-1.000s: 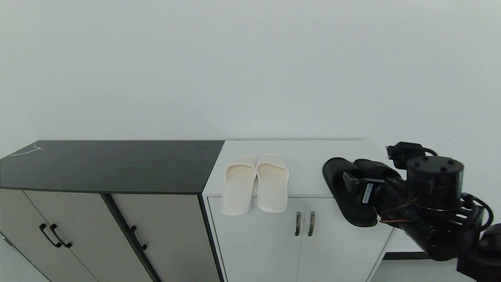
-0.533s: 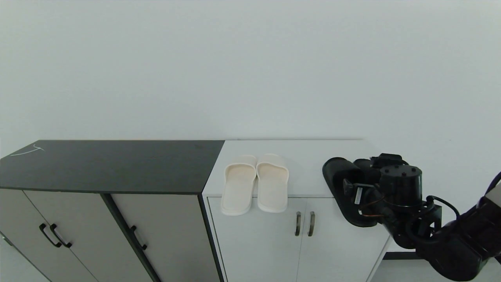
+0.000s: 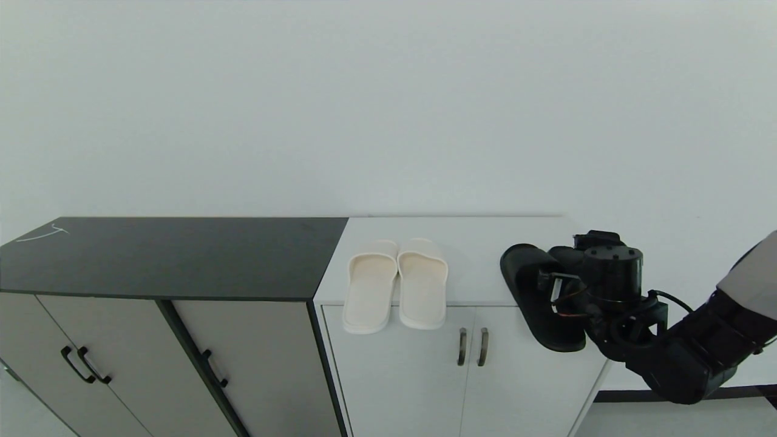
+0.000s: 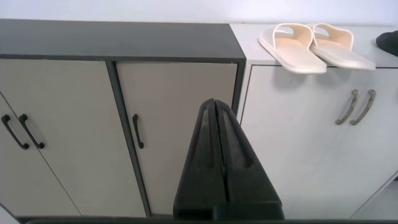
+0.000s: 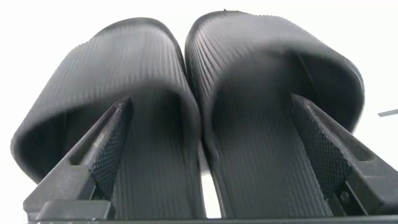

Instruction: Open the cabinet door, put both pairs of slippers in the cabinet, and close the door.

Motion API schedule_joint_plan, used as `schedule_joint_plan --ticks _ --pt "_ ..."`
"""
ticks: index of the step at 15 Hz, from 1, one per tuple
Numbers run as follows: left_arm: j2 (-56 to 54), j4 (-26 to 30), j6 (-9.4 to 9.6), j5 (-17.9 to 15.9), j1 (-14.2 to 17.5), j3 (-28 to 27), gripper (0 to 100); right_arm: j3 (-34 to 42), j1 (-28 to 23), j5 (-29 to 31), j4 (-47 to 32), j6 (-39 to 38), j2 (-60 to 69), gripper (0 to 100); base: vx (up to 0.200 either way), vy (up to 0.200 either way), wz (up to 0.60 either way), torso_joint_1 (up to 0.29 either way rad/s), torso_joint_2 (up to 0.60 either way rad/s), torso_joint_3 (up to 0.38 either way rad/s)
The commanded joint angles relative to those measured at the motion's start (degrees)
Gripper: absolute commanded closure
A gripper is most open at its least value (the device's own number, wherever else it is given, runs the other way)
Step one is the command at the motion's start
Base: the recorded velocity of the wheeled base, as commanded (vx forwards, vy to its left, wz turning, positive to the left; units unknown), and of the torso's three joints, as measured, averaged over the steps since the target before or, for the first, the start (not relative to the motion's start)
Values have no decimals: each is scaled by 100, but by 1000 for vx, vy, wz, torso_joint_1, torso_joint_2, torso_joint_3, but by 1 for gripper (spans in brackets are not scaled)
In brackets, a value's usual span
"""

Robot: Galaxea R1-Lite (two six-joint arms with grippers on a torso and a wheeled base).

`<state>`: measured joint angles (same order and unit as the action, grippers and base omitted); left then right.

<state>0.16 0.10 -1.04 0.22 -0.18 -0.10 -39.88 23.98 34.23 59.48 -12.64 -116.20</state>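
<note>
A black pair of slippers [image 3: 537, 294] lies on the right end of the white cabinet [image 3: 479, 243], heels hanging over its front edge. My right gripper [image 5: 211, 155] is open, its two fingers [image 5: 106, 155] reaching into the black slippers [image 5: 186, 106] from the heel side, one in each. A cream pair of slippers [image 3: 396, 283] sits at the left of the same top, heels also overhanging. The white cabinet's two doors are shut, with handles [image 3: 471, 346] at the centre. My left gripper [image 4: 214, 106] is shut on nothing, low in front of the cabinets.
A dark-topped grey cabinet [image 3: 170, 255] stands flush to the left of the white one, its doors shut. A plain wall runs behind both. The white top between the two pairs is bare.
My right arm has pushed forward and dropped a little, bringing its fingers into the black slippers. Both pairs and the doors have stayed put.
</note>
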Motion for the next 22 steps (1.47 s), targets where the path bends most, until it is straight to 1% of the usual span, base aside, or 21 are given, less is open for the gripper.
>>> schedule_joint_plan --ticks 1,7,8,11,12,14,15,16,17,19,21,22 --pt "2 -1 -11 4 9 1 100 -249 -51 -13 -6 -1 -201 0 0 0 0 0 0 0" --pt "2 -1 -11 4 1 1 100 -574 -271 -48 -6 16 -641 0 0 0 0 0 0 0" --pt "2 -1 -11 4 1 1 100 -662 -315 -110 -6 86 -693 100 0 0 0 0 0 0" --pt "2 -1 -11 4 1 1 100 -829 -350 -127 -6 192 -773 100 0 0 0 0 0 0" --pt "2 -1 -11 4 1 1 100 -785 -324 -233 2 306 -737 100 0 0 0 0 0 0" --pt "2 -1 -11 4 1 1 100 -565 -165 -883 90 368 -298 100 0 0 0 0 0 0" --pt "2 -1 -11 4 1 1 100 -310 -7 -1428 90 359 98 100 0 0 0 0 0 0" --pt "2 -1 -11 4 9 1 100 147 239 -2043 99 350 607 100 -200 0 0 -2 12 2" --pt "2 -1 -11 4 9 1 100 507 467 -2535 99 341 1064 100 -200 0 0 -2 2 2" --pt "2 -1 -11 -4 1 1 100 1193 889 -3379 99 333 1829 100 -200 0 0 -2 0 5" --pt "2 -1 -11 4 1 1 100 1632 1153 -3924 90 341 2339 100 -200 0 0 15 10 5" --pt "2 -1 -11 -4 1 1 100 1746 1250 -4100 90 341 2488 100 -200 0 0 12 2 2"
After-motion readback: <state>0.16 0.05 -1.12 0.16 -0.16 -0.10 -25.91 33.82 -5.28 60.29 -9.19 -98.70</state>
